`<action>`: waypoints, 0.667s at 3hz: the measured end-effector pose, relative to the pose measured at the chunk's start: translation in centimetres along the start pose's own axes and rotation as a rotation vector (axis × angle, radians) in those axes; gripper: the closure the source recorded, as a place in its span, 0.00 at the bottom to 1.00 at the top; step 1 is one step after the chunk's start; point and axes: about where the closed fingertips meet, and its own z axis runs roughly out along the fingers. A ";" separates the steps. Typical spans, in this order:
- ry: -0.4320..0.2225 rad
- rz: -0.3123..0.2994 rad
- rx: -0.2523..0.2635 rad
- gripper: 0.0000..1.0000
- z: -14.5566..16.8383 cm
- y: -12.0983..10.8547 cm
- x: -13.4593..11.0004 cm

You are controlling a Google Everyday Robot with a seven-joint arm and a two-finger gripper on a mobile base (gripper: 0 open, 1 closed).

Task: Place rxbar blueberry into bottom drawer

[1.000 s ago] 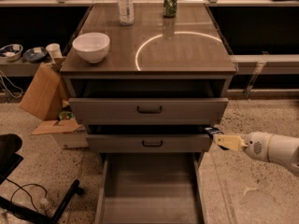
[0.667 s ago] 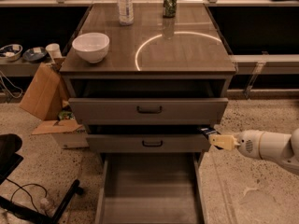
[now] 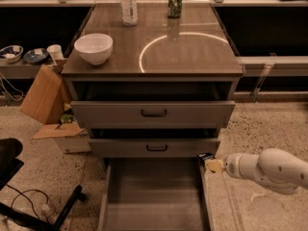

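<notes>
Grey and pulled out wide, the bottom drawer (image 3: 154, 196) shows me a flat floor, open to anything lowered from above. My gripper (image 3: 211, 163) sits low on the right, just beside the drawer's right wall and below the corner of the middle drawer (image 3: 154, 147). Its jaws are pinched narrow on the dark snack bar (image 3: 206, 156), which hangs at the tip and is not yet over the tray. I judge the low height is meant to clear the drawers above. The bowl (image 3: 93, 47), bottle (image 3: 128, 4) and can (image 3: 175, 1) stand on the cabinet top (image 3: 192, 57), well apart from this.
</notes>
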 end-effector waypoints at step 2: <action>0.004 0.109 -0.041 1.00 10.5 -1.0 8.5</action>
